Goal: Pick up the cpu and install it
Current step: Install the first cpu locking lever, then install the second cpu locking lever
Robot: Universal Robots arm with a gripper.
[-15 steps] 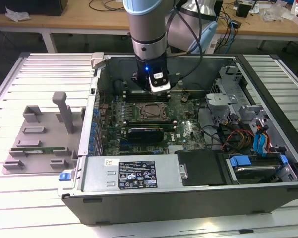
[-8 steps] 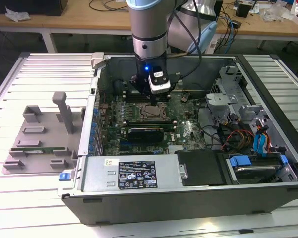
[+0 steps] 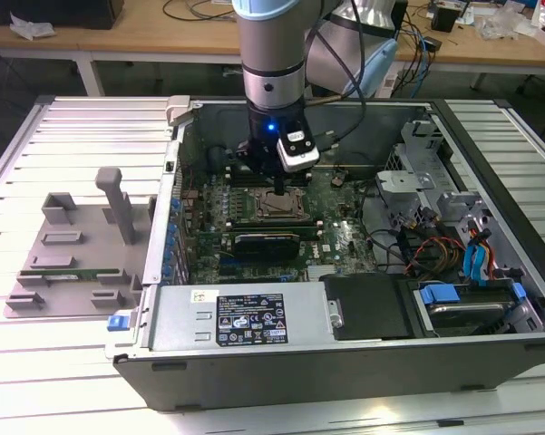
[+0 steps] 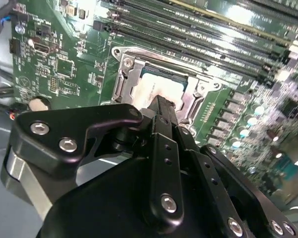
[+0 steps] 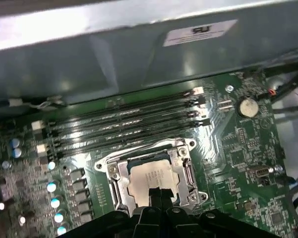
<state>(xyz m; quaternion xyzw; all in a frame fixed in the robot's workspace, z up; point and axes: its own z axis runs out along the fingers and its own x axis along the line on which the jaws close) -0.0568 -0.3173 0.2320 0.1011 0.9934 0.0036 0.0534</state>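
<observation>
Looking into the open computer case (image 3: 345, 326) in the exterior view, we find the arm (image 3: 270, 63) reaching down over the green motherboard (image 3: 340, 237); the case wall cuts off the board's near edge, and a grey fixture tray (image 3: 72, 254) lies on the slatted table (image 3: 490, 118) at the exterior view's left, close beside the case. In both wrist views we see the metal socket frame (image 5: 186, 171) beside the black memory slots (image 5: 124, 124); the cpu (image 5: 151, 178) sits inside that frame, its pale top plate facing up. The gripper (image 5: 158, 194) stands directly over the cpu, its black fingers (image 4: 163, 106) drawn close together and meeting the plate's near edge; the gripper body hides that edge; the cpu is not clamped, but we cannot tell whether it lies fully seated.
</observation>
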